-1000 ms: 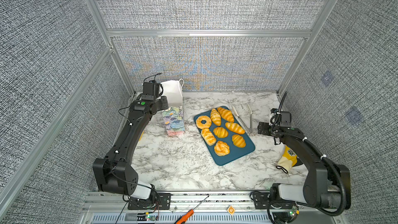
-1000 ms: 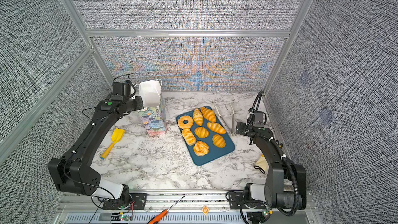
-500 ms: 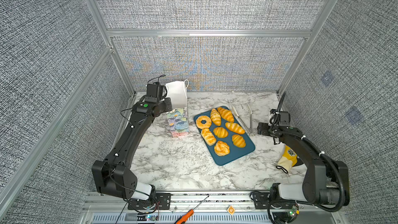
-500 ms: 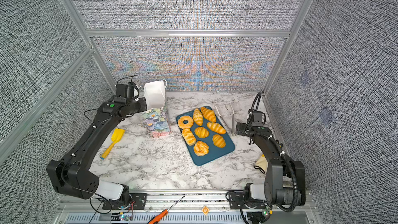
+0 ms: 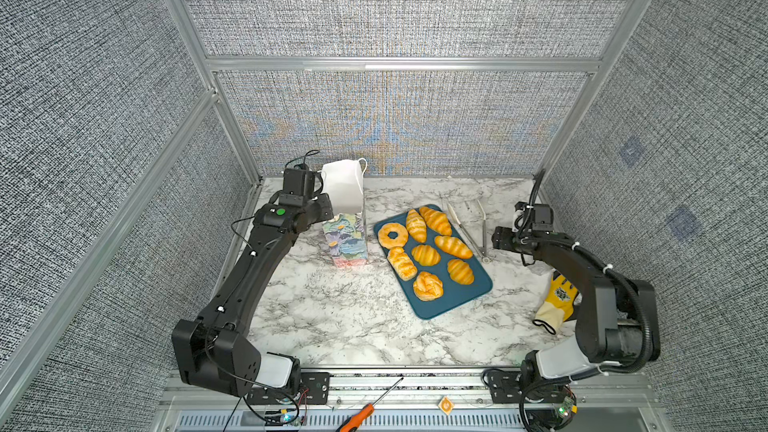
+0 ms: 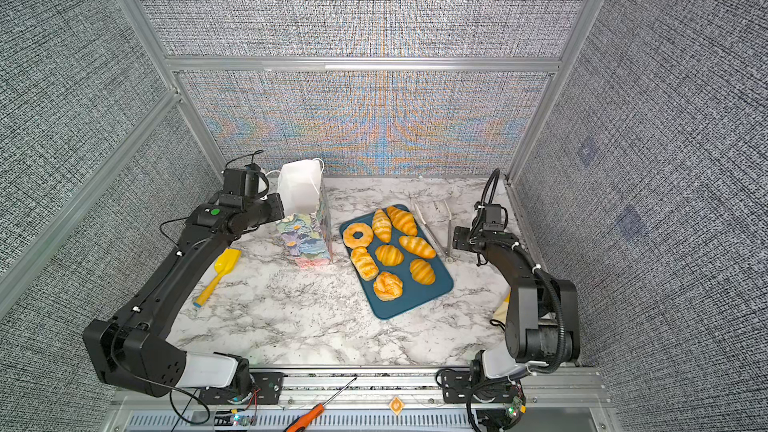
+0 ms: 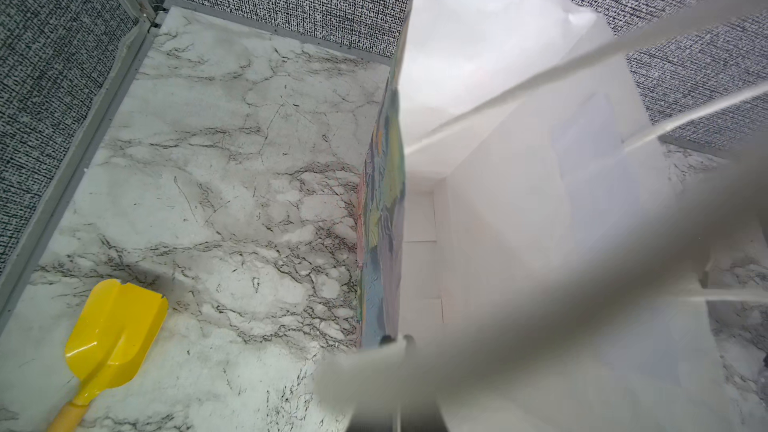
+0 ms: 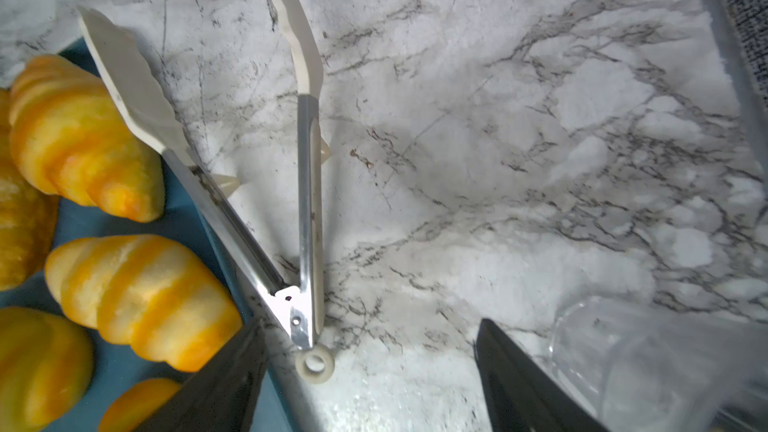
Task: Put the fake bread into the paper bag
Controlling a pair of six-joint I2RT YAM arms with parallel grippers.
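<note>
Several glossy orange pieces of fake bread [image 5: 426,253] [image 6: 388,254] lie on a blue tray [image 5: 453,305]; five croissants [image 8: 137,284] show, some only in part, in the right wrist view. The floral paper bag [image 5: 345,238] [image 6: 305,238] stands upright left of the tray, its mouth open and its white lining [image 7: 498,118] showing. My left gripper [image 5: 326,207] [image 7: 397,340] is at the bag's left rim, jaws pinched on the wall's edge. My right gripper [image 5: 496,238] [image 8: 370,326] hangs open over the table just right of the tray, holding nothing.
Metal tongs [image 5: 469,226] [image 8: 307,201] lie between the tray and the right gripper, ring end by one finger. A yellow scoop [image 6: 220,272] [image 7: 112,326] lies left of the bag. A yellow glove [image 5: 557,301] and clear cup [image 8: 623,359] are at the right.
My left gripper has drawn the bag's top a little to the right, toward the tray. The right arm has moved a little toward the tongs.
</note>
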